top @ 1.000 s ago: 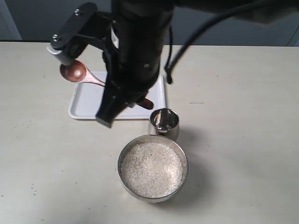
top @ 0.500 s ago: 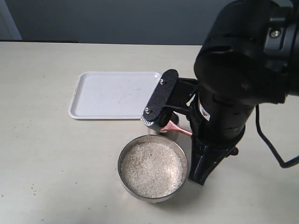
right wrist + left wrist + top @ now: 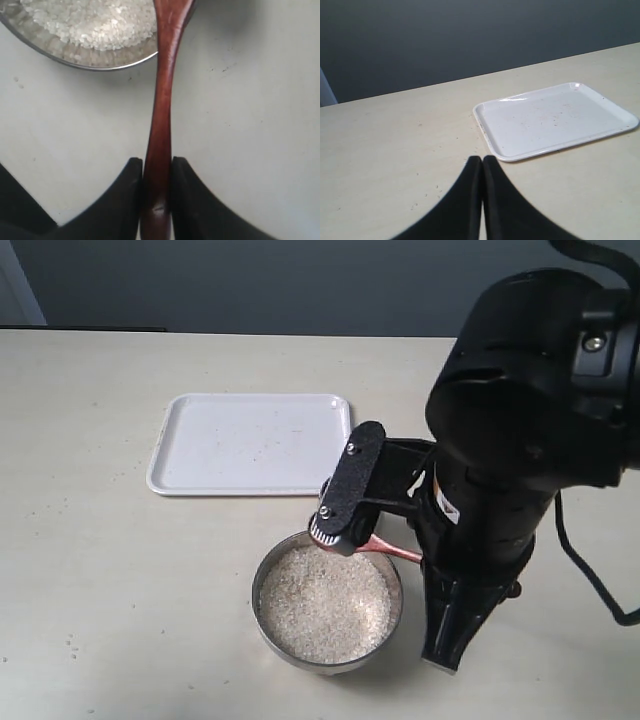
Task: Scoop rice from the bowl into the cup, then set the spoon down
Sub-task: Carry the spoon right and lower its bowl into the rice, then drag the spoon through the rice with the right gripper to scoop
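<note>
The steel bowl (image 3: pixel 258 590) of white rice (image 3: pixel 325 605) stands at the front middle of the table. My right gripper (image 3: pixel 335 530) hangs over the table just right of the bowl, shut on the reddish-brown wooden spoon (image 3: pixel 395 548). In the right wrist view the spoon's handle (image 3: pixel 162 100) runs from between the gripper's (image 3: pixel 156 162) jaws out over the bowl's rim (image 3: pixel 90 62) beside the rice (image 3: pixel 95 20); the spoon's head is out of frame. The cup is hidden behind the right gripper. My left gripper (image 3: pixel 482 159) is shut on nothing above bare table.
A white tray (image 3: pixel 250 440) lies flat behind the bowl, to the left; it also shows ahead of the left gripper as the tray (image 3: pixel 555 120). The bulky black right arm (image 3: pixel 520 440) covers the table right of the bowl.
The right arm has swung from over the tray to the right side, carrying the spoon, then dropped beside the bowl. It now covers the cup.
</note>
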